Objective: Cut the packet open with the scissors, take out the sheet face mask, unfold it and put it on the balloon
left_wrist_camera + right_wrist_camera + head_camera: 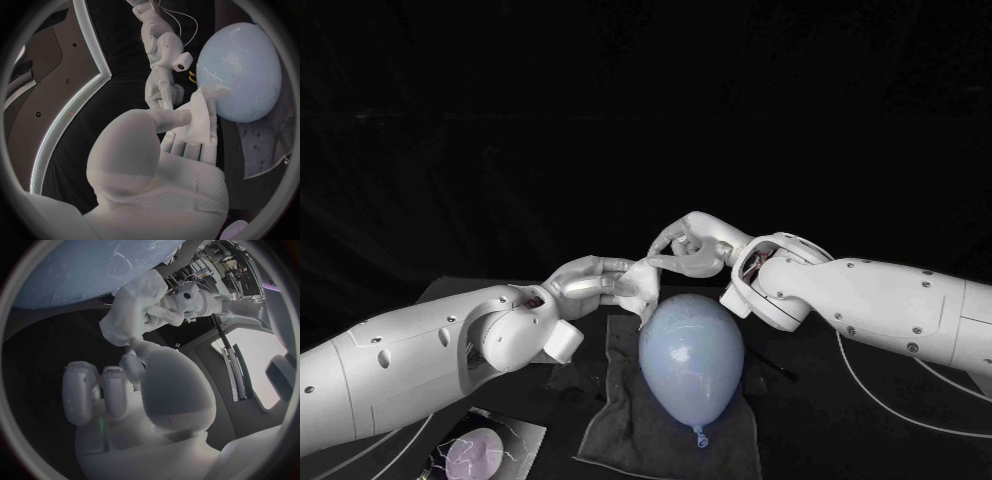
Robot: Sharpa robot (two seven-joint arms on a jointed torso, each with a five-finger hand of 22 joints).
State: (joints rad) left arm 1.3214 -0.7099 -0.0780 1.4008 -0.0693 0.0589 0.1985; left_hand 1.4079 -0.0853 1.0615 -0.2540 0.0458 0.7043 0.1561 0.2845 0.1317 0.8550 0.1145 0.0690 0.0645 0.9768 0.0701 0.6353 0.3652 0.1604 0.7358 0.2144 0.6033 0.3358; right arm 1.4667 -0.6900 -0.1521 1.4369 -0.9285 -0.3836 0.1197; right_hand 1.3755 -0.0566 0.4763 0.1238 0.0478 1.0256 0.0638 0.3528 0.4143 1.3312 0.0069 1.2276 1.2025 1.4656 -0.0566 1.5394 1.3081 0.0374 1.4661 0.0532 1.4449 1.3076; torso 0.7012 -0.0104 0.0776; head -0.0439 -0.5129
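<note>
Now the left hand point(596, 280) and right hand point(689, 250) both pinch the bunched sheet mask point(140, 305) between them, just above the far end of the balloon point(689, 355), whose long axis runs far-to-near, knot nearest, equally close to both.

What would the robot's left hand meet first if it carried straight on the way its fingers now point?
Probably the right hand, just beyond the left hand, with the sheet face mask held between them. The balloon lies beside that line; depth is unclear.
</note>
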